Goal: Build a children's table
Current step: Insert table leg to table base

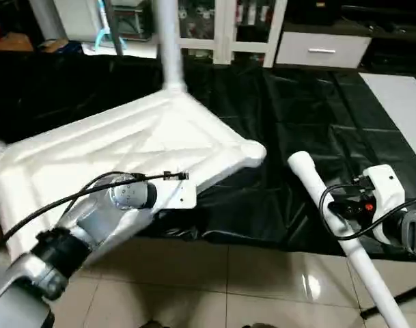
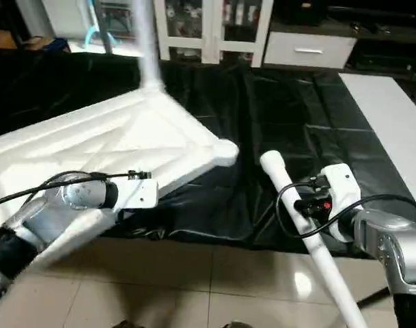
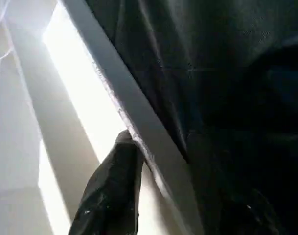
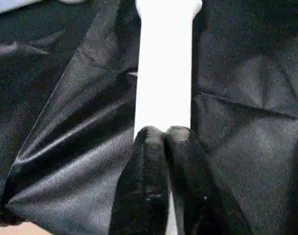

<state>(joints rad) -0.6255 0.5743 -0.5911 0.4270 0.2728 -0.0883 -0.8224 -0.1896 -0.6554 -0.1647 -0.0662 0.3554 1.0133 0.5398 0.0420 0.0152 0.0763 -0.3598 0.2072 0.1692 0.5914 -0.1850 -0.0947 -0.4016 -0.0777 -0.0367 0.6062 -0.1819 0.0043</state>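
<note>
top: table top [image 1: 126, 147] lies ribs up on the black sheet [image 1: 303, 109] | left gripper [image 3: 120, 147]: fingers pinch its rim | right gripper [image 4: 163, 134]: fingers shut against loose leg [image 1: 317, 188] | tip: you aim leg at corner socket [image 1: 252, 152]

**Floor and covering sheet, with the parts resting on the sheet**

A tiled floor [image 1: 194, 287], pale and glossy, runs across the near part of the scene. Farther back a raised table is covered by a black sheet [image 1: 310, 116], creased and folded, whose near edge stands above the tiles. On the sheet's left half rests the top [image 1: 126, 143], ribbed underside up, one round corner socket pointing toward the sheet's middle; one leg [image 1: 168, 41] stands upright from its far corner. Right of the top, apart from it, a second leg [image 1: 317, 188] slants over the sheet and out above the tiles. A white board [image 1: 402, 102] lies at the sheet's right edge.
</note>
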